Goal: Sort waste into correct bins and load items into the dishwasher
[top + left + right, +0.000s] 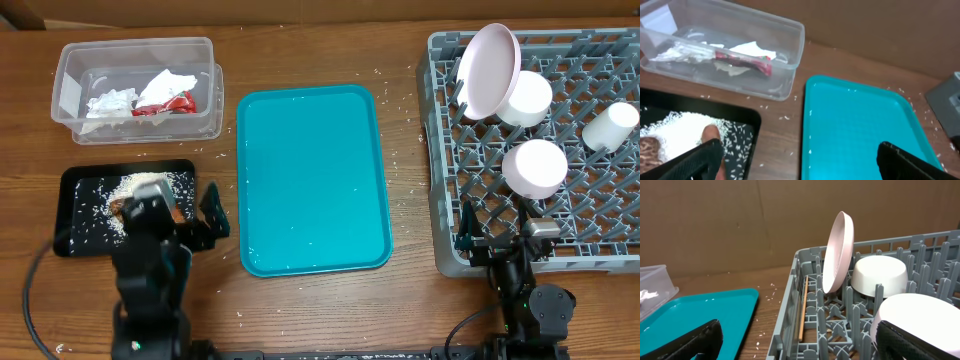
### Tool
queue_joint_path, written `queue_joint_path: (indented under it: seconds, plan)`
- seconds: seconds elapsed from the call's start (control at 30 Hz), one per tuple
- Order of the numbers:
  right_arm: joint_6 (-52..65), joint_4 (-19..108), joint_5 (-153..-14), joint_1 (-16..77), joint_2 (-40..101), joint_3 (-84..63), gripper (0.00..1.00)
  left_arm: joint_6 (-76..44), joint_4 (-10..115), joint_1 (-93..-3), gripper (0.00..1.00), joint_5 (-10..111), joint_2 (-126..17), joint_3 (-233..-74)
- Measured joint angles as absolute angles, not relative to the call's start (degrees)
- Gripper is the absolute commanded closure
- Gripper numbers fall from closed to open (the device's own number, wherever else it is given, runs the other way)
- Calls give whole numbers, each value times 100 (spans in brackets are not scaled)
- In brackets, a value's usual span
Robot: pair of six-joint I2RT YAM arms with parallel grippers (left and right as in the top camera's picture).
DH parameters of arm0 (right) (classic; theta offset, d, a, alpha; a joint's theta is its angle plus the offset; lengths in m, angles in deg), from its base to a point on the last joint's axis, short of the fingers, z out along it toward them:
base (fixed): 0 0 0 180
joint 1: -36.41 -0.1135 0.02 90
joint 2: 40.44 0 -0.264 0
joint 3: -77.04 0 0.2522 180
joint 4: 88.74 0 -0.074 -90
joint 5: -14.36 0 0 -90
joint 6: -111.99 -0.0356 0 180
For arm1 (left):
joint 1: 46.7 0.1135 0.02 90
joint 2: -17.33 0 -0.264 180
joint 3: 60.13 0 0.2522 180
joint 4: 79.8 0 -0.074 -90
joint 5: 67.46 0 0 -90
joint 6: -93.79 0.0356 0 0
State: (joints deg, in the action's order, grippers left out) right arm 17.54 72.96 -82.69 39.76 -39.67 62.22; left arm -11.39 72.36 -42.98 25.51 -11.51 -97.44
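The clear tub [70,60] at the back left holds crumpled napkins [112,101] and a red wrapper [170,103]; the wrapper [747,62] also shows in the left wrist view. The black tray [75,180] carries rice [680,127], a brown lump [649,150] and a long orange-brown thing [710,135]. My left gripper [800,165] hangs open between the black tray and the teal tray, holding nothing. The grey rack [445,200] holds a leaning plate [490,68], two bowls [527,97] [535,167] and a cup [610,127]. My right gripper [800,340] stands open at the rack's front left corner, empty.
A large teal tray [310,180] lies in the middle, with a few rice grains on it. Loose grains dot the wood around it. A thin wooden stick [803,307] lies inside the rack's left side. A cardboard wall backs the table.
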Motion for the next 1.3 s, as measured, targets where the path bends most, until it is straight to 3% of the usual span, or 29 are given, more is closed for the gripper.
queue_joint_path:
  seconds: [0.4, 0.7, 1.3]
  plan:
    - [1754, 7296, -8265, 3976, -3965, 6222, 0, -1078, 8938, -4298, 0, 2664, 427, -7768]
    - [1754, 7296, -8267, 3976, -3967, 6222, 0, -868, 8261, -4298, 0, 2664, 1583, -7442]
    - [1754, 7301, -8267, 3976, -3967, 6222, 0, -626, 8235, -4298, 0, 2640, 1638, -7442]
